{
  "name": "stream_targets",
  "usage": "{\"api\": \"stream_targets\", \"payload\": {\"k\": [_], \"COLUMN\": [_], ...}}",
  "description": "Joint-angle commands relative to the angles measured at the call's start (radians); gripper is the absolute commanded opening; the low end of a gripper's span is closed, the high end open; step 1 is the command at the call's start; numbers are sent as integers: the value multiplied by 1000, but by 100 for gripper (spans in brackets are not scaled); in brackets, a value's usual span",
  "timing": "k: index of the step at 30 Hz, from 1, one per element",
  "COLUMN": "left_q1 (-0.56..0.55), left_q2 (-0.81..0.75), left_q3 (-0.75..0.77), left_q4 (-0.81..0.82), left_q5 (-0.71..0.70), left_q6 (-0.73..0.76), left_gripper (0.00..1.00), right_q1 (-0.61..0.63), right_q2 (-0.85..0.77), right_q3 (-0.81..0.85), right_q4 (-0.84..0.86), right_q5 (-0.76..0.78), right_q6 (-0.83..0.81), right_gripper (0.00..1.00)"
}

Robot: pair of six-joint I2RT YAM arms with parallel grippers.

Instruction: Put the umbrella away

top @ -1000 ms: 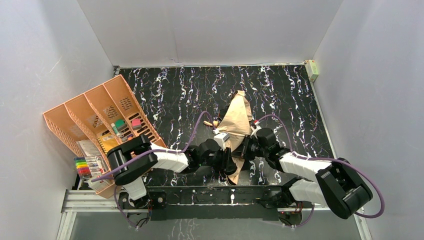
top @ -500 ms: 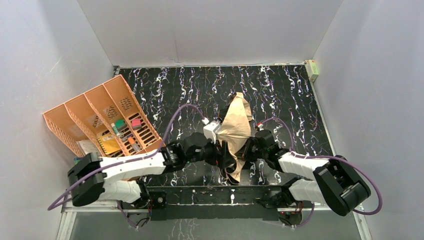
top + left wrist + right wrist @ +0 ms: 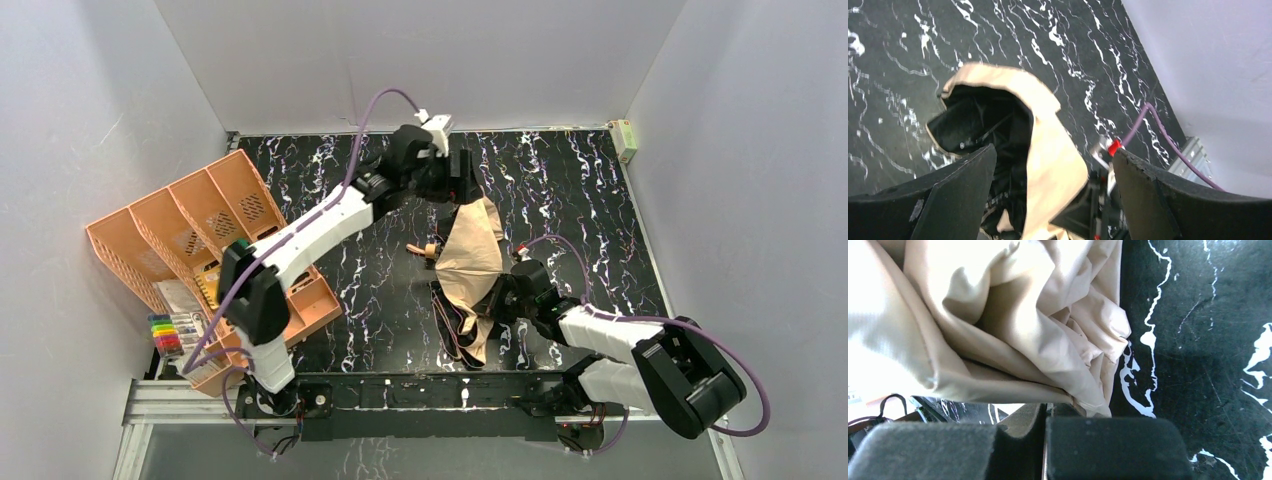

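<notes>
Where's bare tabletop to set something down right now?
Bare: far right, between umbrella and right wall; also between orange organizer and umbrella. Crowded: centre, where the open left gripper hovers and the right gripper pinches fabric.

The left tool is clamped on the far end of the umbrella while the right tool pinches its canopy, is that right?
Not quite. The left tool is open above the far end of the umbrella, gripping nothing, as the left wrist view shows. The right tool does pinch its canopy.
</notes>
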Motion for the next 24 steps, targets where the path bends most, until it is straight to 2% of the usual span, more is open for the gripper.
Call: {"api": "stream_targets", "payload": {"k": [1, 3, 6, 14, 20, 24], "left_q1": [23, 32, 34, 34, 34, 34], "left_q2": [158, 263, 343, 394, 398, 399], "left_q3": [282, 411, 524, 562, 571, 590], "left_q4": [-246, -340, -417, -455, -422, -412], "left_q5": [77, 84, 98, 98, 122, 136], "left_q6": [115, 136, 151, 146, 136, 130], "left_gripper": [85, 83, 79, 68, 50, 22], "right_q1": [-4, -3, -3, -4, -3, -3], "right_q2": [-4, -14, -20, -25, -16, 23], "right_q3": [-8, -10, -7, -3, -9, -2], "right_q4": [-142, -143, -145, -149, -123, -73], "right_q5": [83, 86, 86, 83, 78, 81], "right_q6": [-45, -43, -40, -40, -24, 1], "right_gripper": [6, 6, 6, 6, 6, 6]}}
